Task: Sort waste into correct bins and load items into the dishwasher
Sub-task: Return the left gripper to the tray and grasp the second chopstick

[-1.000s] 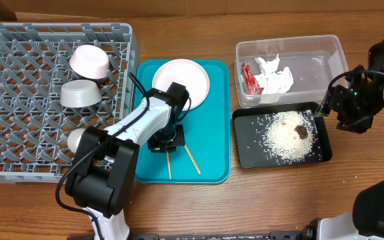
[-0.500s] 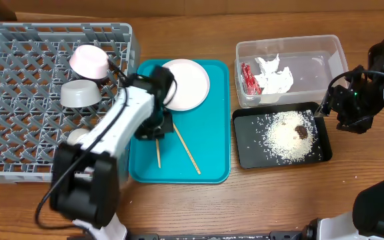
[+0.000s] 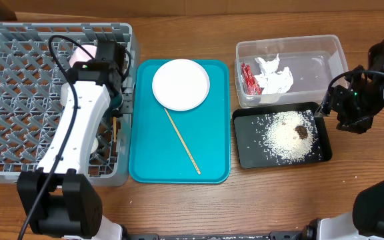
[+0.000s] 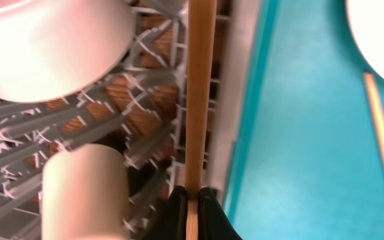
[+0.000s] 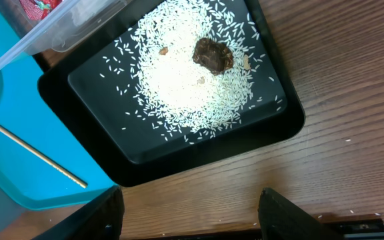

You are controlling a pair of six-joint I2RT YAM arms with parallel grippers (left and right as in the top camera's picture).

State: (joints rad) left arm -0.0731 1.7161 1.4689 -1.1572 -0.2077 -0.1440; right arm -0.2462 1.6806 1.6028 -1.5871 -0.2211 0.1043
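My left gripper [image 3: 115, 115] is shut on one wooden chopstick [image 4: 200, 100] and holds it over the right edge of the grey dish rack [image 3: 45, 28]. In the left wrist view the jaws [image 4: 192, 200] clamp the stick above the rack's lattice [image 4: 152, 120]. The second chopstick [image 3: 182, 141] lies on the teal tray [image 3: 212, 153], below the white plate [image 3: 181, 84]. A pink bowl [image 3: 82, 57] sits in the rack, partly hidden by my arm. My right gripper [image 5: 199, 220] is open and empty over bare wood, right of the black tray [image 3: 245, 157].
The clear tub [image 3: 312, 50] holds the red wrapper [image 3: 248, 79] and the white napkin [image 3: 274, 77]. The black tray holds rice [image 5: 192, 87] and a brown lump [image 5: 212, 55]. A pale cup [image 4: 85, 193] stands in the rack beside my left jaws.
My left arm has moved left from the teal tray to the rack's right edge, carrying one chopstick. The other chopstick stays on the tray. The right arm has not moved.
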